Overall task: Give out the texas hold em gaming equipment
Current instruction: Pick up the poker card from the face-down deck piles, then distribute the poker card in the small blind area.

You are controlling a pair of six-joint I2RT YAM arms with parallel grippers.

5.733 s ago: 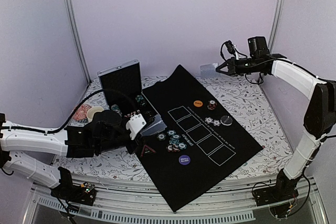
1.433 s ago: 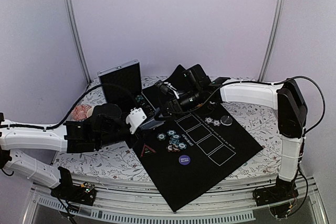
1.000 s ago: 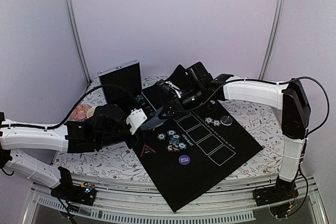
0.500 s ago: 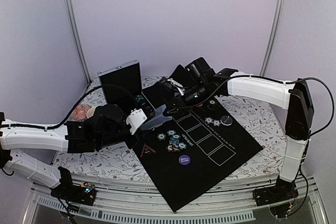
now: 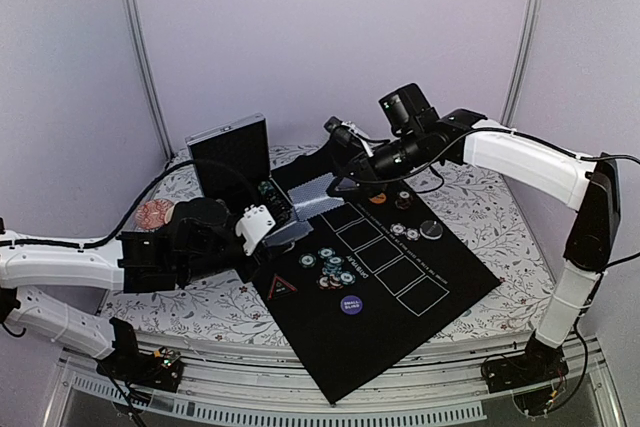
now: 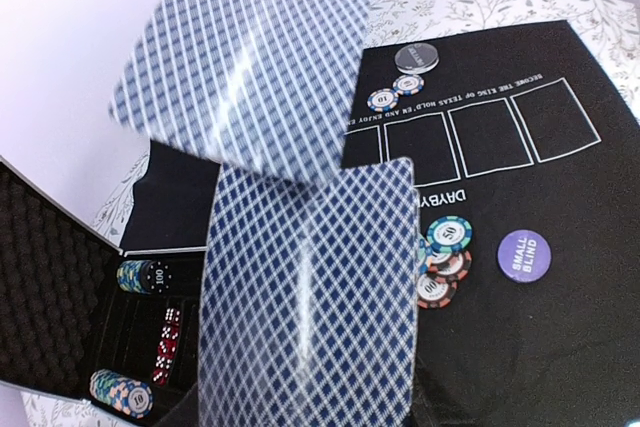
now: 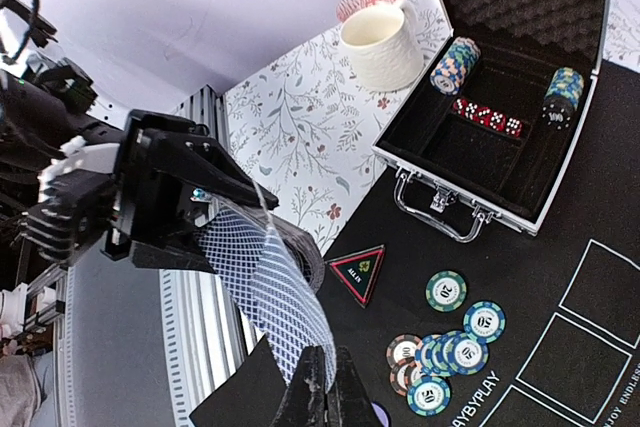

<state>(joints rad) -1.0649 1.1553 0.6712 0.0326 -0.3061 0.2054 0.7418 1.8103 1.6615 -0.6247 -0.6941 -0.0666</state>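
The black mat (image 5: 395, 352) is partly set. No card is seen inside its white rectangles, so the dealing is judged barely begun. The silver case (image 5: 232, 157) at upper left is open, and stacked spare chips (image 7: 455, 65) and red dice (image 7: 490, 117) are left inside it.

The deck (image 6: 310, 317) is clamped in the left pincer (image 5: 272, 232) at the mat's left edge. A single card (image 5: 315, 195) is pinched in the closed right pincer (image 7: 322, 387) and held in the air over the mat's upper end.

A cluster of chips (image 5: 331, 269) is laid left of centre, and a smaller chip group (image 5: 405, 232) is laid toward the upper right. A dark button (image 5: 431, 230), a purple button (image 5: 351, 304), an orange button (image 5: 378, 197) and a triangle (image 5: 281, 287) are placed around them.

The scene is enclosed by plain pale walls (image 5: 330, 37). The mat and case are carried by a floral surface (image 5: 470, 187), and a mug (image 7: 380, 42) is stood just beside the case.
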